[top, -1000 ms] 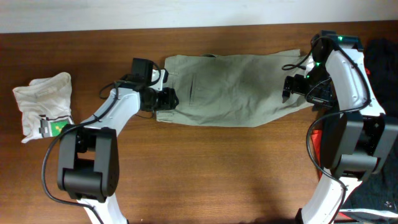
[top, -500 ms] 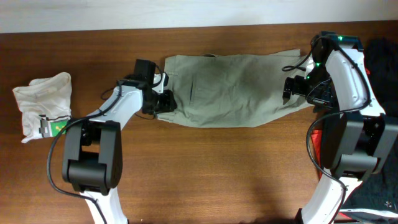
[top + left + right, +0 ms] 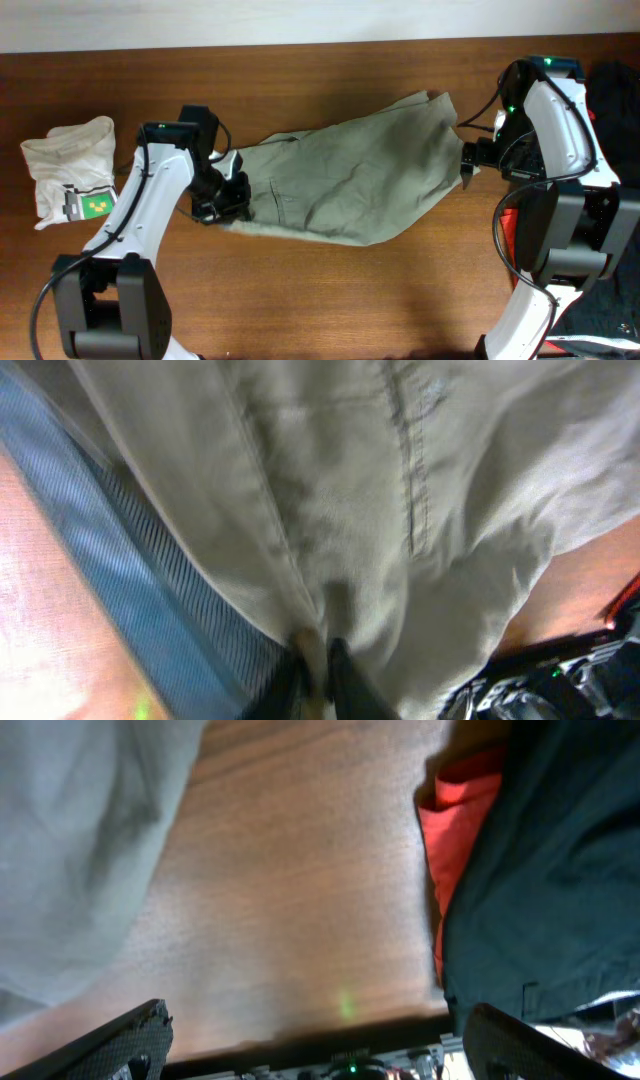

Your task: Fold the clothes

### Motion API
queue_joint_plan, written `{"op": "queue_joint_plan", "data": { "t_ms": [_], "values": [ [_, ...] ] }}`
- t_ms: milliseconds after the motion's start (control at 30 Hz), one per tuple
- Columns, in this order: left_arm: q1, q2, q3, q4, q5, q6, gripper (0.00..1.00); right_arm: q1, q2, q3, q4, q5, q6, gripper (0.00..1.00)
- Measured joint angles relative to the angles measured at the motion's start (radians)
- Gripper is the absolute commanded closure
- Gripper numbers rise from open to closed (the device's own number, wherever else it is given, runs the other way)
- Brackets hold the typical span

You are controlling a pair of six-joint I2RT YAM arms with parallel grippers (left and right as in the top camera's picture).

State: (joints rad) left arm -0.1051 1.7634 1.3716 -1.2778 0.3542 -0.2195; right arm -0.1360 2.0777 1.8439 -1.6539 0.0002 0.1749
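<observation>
Trousers: khaki trousers [image 3: 350, 180] lie spread across the middle of the tabletop [image 3: 330, 300], running diagonally from lower L to upper R. Creased, w/ one layer over another along the near edge.
Left fingers: left fingers [image 3: 342, 685] are clenched, tips nearly together, w/ a thin pinch of khaki cloth caught between them.
Grip location: at the trousers' L end per overhead view. In the L wrist view, seams and a stitched vertical line run through the cloth above the pinch.
Beside the pinch: a bluish striped band runs along the L of the L wrist view. Cannot tell what it is.
Left arm: left arm [image 3: 150, 190] reaches in from the L side, wrist over the L end of the trousers.
Right fingers: right fingers [image 3: 128, 1042] are released and spread wide. Only bare wood shows between them; nothing is gripped.
Right fingers vs. cloth: khaki cloth fills the upper L of the R wrist view, near one finger. Contact cannot be told.
Right arm: right arm [image 3: 560, 110] has its wrist just beside the trousers' R end in overhead view.
Other items: white garment [image 3: 70, 165] w/ a green label lies at far L, well apart from the trousers. Red garment [image 3: 465, 830] and dark garment [image 3: 550, 870] lie at the R edge.
</observation>
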Motion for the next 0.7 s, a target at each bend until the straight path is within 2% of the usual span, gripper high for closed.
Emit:
{"op": "queue_joint_plan", "data": {
  "t_ms": [67, 167, 233, 300, 433, 533, 700],
  "values": [
    [-0.003, 0.0, -0.026, -0.025, -0.008, 0.002, 0.33, 0.0, 0.0, 0.0, -0.027, 0.008, 0.0, 0.03],
    [-0.007, 0.0, -0.068, -0.051, -0.015, -0.001, 0.33, 0.0, -0.001, 0.0, -0.04, 0.015, -0.001, 0.03],
    [-0.006, 0.0, -0.073, -0.016, -0.019, -0.001, 0.33, 0.0, -0.001, 0.0, -0.04, 0.016, -0.003, 0.03],
    [0.006, 0.0, -0.075, 0.085, -0.028, -0.006, 0.33, 0.0, -0.001, 0.0, -0.037, 0.019, -0.003, 0.03],
    [0.091, 0.002, -0.08, 0.411, -0.128, -0.013, 0.24, 0.0, -0.001, 0.0, -0.032, 0.019, -0.003, 0.03],
    [0.114, 0.002, -0.079, 0.566, -0.202, -0.017, 0.21, 0.0, -0.001, 0.0, -0.02, 0.019, -0.003, 0.03],
    [0.113, 0.093, -0.079, 0.665, -0.19, -0.016, 0.18, 0.0, -0.001, 0.0, -0.014, 0.019, -0.003, 0.03]
  ]
}}
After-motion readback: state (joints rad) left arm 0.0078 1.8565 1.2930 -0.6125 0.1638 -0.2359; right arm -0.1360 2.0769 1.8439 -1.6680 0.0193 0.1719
